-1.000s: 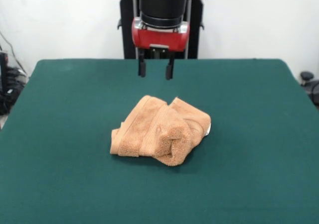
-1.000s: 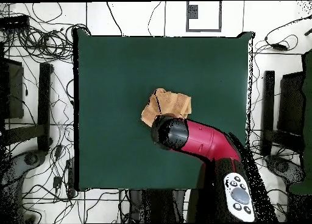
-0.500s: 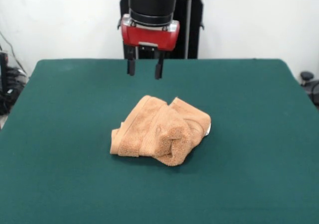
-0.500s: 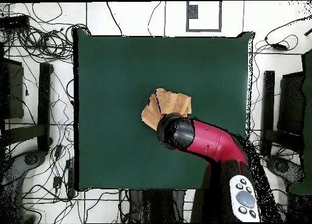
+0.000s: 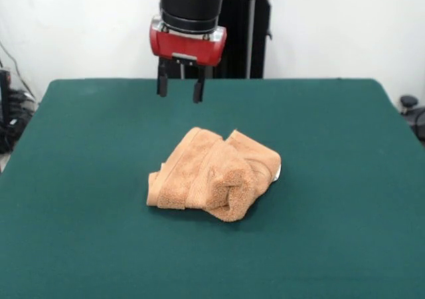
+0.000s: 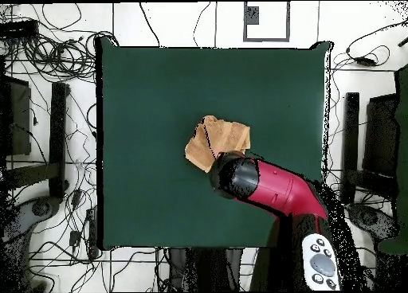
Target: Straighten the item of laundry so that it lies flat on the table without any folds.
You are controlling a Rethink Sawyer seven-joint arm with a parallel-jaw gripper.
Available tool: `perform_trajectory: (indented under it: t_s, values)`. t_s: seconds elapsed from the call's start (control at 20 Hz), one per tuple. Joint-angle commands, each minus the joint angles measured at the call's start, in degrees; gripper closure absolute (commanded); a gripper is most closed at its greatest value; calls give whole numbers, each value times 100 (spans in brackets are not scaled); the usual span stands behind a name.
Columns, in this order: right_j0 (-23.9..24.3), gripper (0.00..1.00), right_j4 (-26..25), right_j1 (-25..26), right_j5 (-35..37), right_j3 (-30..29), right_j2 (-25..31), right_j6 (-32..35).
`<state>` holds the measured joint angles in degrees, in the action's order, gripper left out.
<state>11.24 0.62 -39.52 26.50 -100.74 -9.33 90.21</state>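
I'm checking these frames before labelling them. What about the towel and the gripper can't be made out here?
- Gripper: hidden in the overhead view by the arm above it.
- Towel: in the overhead view the arm covers its edge nearest the robot.
- Towel's underside and inner folds: hidden in both views by the bunched cloth itself.
- White tag: only a sliver shows in the front view; too small to read.

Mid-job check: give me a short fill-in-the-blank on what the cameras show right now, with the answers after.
1. The towel lies on the table in a ____ heap, not flat.
2. The gripper hangs above the table with its fingers ____.
3. The gripper is holding ____.
4. The table top is dark ____.

Answers: crumpled; open; nothing; green
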Motion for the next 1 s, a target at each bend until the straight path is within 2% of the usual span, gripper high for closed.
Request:
perform_trajectory:
  t_s: [0.05, 0.8, 1.0]
  values:
    - [-246, 0, 353, 422, -579, -293, 119, 1699]
    - [-502, 0, 771, 436, -655, -349, -25, 1712]
    - [-543, 0, 1181, 484, -586, -300, -106, 2067]
